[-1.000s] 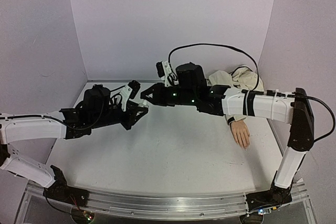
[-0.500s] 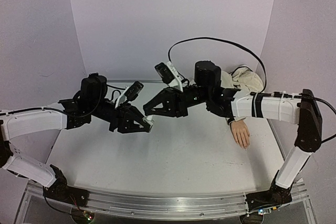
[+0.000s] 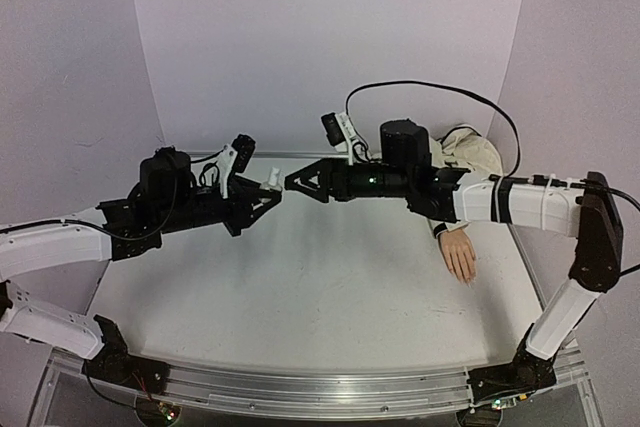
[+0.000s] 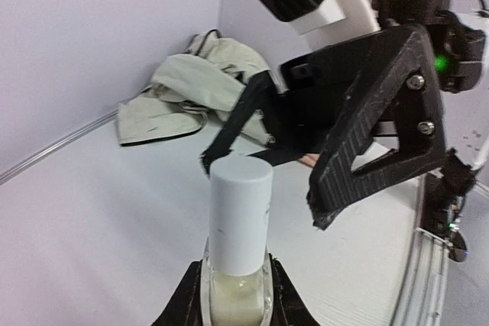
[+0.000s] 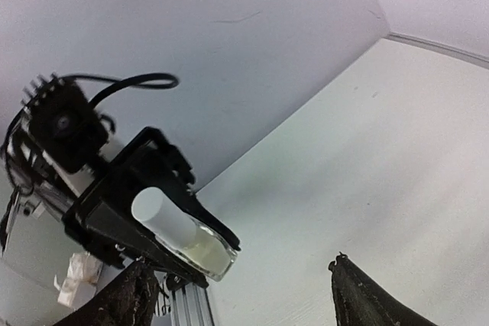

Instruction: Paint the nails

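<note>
My left gripper (image 3: 262, 194) is shut on the glass body of a small nail polish bottle (image 4: 239, 223) and holds it above the table. Its white cap (image 3: 272, 184) points upward. The right gripper (image 5: 241, 272) is open, its fingers (image 4: 374, 131) standing short of the cap without touching it. In the right wrist view the bottle (image 5: 183, 236) lies ahead and to the left of the jaws' middle. The peach mannequin hand (image 3: 460, 253) rests palm down at the right of the table, its sleeve under my right arm. Its nails are too small to make out.
A crumpled beige jacket (image 3: 467, 150) lies in the back right corner, also seen as the jacket (image 4: 187, 89) behind the bottle. Lilac walls (image 3: 330, 37) close in three sides. An aluminium rail (image 3: 300, 389) runs along the near edge. A black cable (image 3: 430, 92) loops above my right arm.
The right gripper has gone from shut to open. Both grippers dipped, then rose again, and now face each other tip to tip with the bottle's cap outside the right fingers.
</note>
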`<state>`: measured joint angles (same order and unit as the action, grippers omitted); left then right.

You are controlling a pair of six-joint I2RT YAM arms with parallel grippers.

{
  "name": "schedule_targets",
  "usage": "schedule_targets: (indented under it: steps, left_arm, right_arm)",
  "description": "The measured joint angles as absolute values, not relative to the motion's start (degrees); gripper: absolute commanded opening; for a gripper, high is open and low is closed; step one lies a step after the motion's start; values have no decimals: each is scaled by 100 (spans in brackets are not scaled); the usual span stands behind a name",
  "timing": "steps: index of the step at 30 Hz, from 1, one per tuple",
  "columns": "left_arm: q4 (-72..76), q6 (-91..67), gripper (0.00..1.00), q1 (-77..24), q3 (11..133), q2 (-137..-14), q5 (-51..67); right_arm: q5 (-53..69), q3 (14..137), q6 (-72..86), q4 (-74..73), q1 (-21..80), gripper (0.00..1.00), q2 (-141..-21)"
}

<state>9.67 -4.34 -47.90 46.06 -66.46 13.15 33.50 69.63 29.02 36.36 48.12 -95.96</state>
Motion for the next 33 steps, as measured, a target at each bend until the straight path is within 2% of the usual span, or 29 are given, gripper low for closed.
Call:
schedule_targets:
  steps: [5,12,21,29,33]
  left_arm:
    - [886,-246,0,-4877,4606,-6812,54]
    - [650,-187,0,-4923,4670,-7166,-576]
    - [572,-276,0,-4980,4685,-7175,-784]
    - [515,-279,0,-4989,4687,-7177,-762]
    - [499,-285,0,-4989,4716,-7177,-753]
  right_arm:
    - [2283,7098,3509,3330,5028,74,-9620]
    - [1514,8145,3905,3061,5406,55,-10066]
    - [945,8796,4060,2473,5443,53,-10691]
    - [858,8941,4101,2196,5470,28,-10923]
    - [985,8980,4099,2182,5481,20,-10932]
